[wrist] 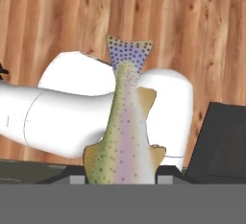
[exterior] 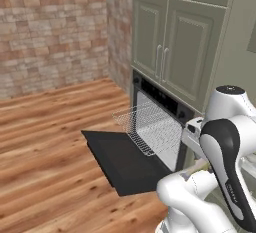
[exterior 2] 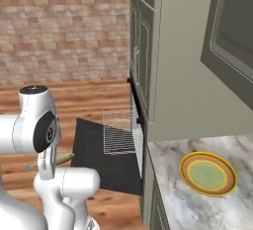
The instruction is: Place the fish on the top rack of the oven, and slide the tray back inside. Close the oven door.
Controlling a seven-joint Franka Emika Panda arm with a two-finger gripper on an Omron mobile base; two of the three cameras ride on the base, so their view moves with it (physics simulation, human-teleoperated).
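We are holding slender speckled grey-green fish (wrist: 126, 136) clenched in end effector (wrist: 121, 177), tail dangling over wood floor, well apart from pulled-out silver wire-grid top rack (exterior: 145, 124). Risking: fish slipping (grip around mid-body only), or snagging rack bars above open black oven door (exterior: 122, 159).

A brick wall (exterior: 50, 32) in pinks, tans and greys runs across the upper left of the left base view, and it fills the upper left of the right base view too. Below it spreads a warm wooden plank floor (exterior: 45, 162), boards running diagonally toward the lower left. At upper right stand grey-green cabinets (exterior: 175, 47) with panelled doors and slim metal handles. Over in the right base view, a marble counter (exterior 2: 197, 209) takes the lower right corner, a round yellow plate (exterior 2: 208, 173) with an orange rim sitting on it. Even, soft light everywhere, no hard shadows.
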